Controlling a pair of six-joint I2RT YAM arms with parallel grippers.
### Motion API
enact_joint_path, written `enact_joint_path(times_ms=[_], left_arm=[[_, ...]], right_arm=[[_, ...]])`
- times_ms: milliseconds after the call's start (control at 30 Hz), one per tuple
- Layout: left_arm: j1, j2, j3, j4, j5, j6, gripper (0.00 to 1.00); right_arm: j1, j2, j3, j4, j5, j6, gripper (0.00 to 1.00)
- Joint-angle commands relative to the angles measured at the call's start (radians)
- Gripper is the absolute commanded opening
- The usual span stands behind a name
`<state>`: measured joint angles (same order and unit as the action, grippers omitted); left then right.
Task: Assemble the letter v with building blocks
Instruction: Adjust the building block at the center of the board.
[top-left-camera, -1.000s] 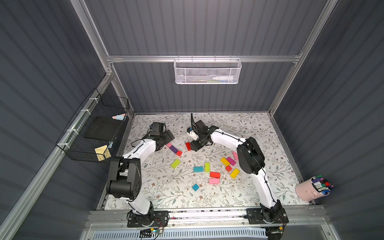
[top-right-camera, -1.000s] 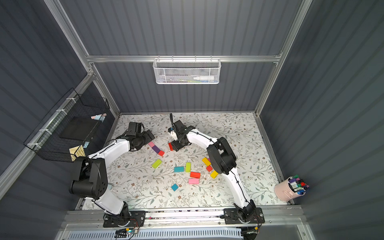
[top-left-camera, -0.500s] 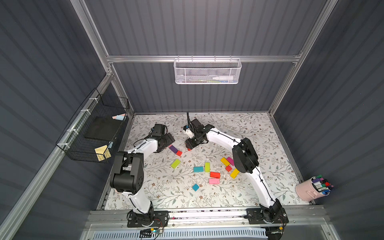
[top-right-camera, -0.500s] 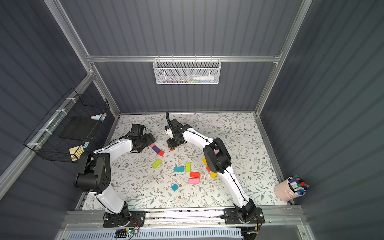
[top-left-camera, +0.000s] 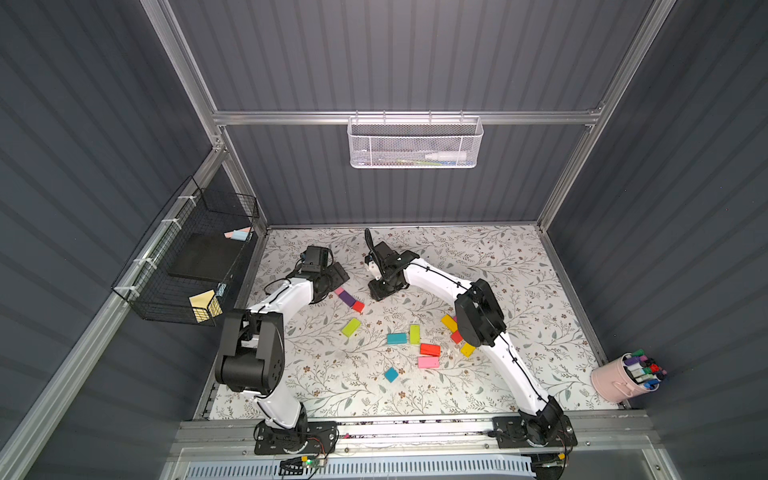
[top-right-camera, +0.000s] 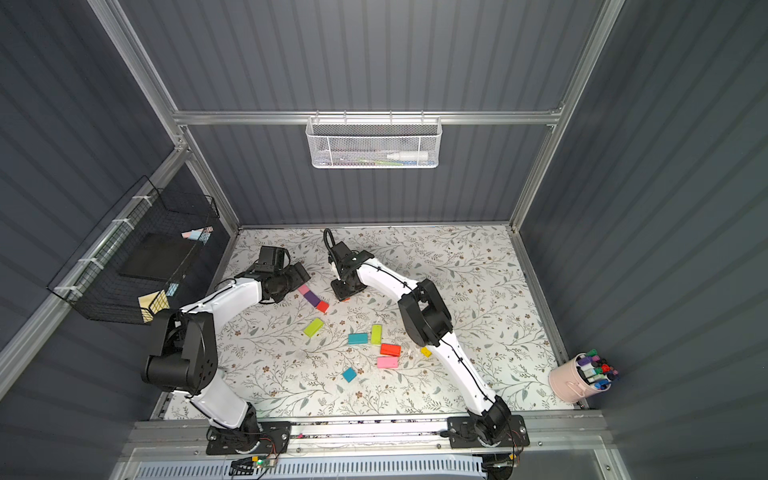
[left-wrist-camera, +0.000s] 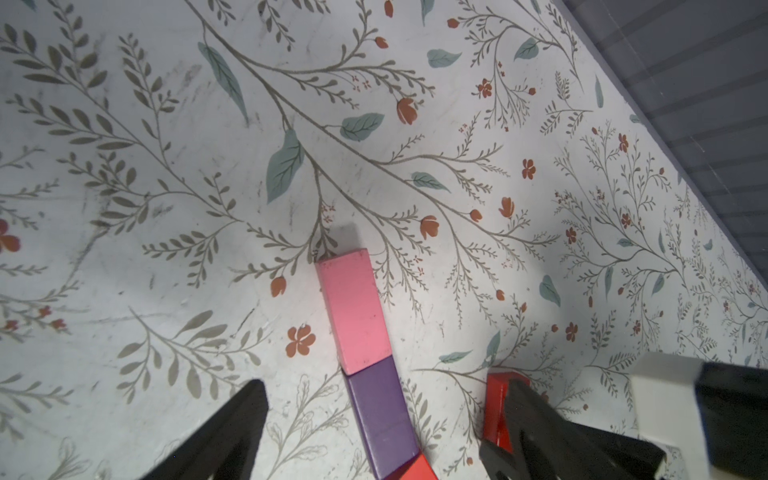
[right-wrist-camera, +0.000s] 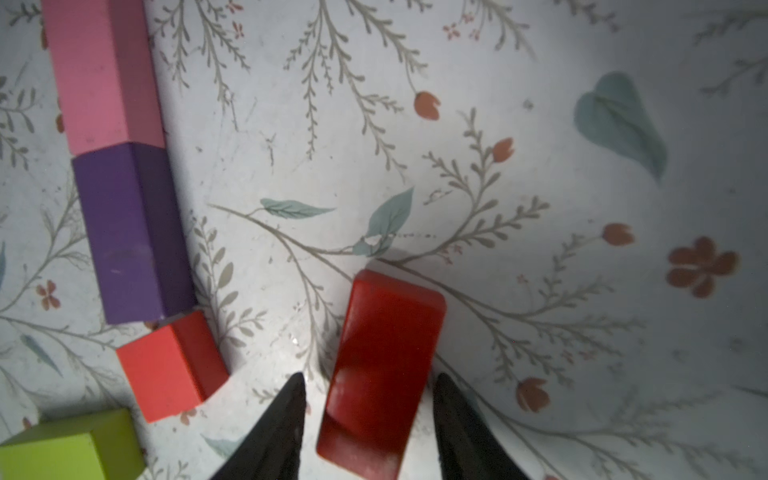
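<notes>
In the right wrist view the dark red block (right-wrist-camera: 386, 365), the pink block (right-wrist-camera: 104, 70) and the lime block (right-wrist-camera: 70, 449) all run off the picture's edge. In a top view the right arm (top-left-camera: 478, 320) covers part of the yellow block (top-left-camera: 448, 322).

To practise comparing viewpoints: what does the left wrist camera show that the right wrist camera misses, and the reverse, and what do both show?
Only the left wrist view: the grey wall and the left gripper, open. Only the right wrist view: the lime block, and the fingers of the right gripper either side of the dark red block. Both: the pink block end to end with the purple block, the small red block beyond it, and the dark red block (red ones only partly in the left wrist view).
</notes>
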<state>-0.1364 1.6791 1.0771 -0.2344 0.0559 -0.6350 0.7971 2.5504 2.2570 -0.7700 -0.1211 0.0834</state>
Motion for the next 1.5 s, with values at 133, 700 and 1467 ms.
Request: enact_joint_path(times_ms=[133, 700, 1467], left_arm=[[-0.005, -0.059, -0.034, 0.011, 0.013, -0.018, 0.92], [-0.005, -0.082, -0.026, 0.024, 0.010, -0.029, 0.92], [-0.005, -0.165, -0.021, -0.006, -0.049, -0.033, 0.91]], right_arm=[[-0.016, 0.073, 0.084, -0.102, -0.009, 0.185, 0.06], [-0.075, -0.029, -0.111, 0.057, -0.108, 0.594, 0.17], [-0.074, -0.131, 0.048, -0.281, 0.158, -0.468, 0.76]])
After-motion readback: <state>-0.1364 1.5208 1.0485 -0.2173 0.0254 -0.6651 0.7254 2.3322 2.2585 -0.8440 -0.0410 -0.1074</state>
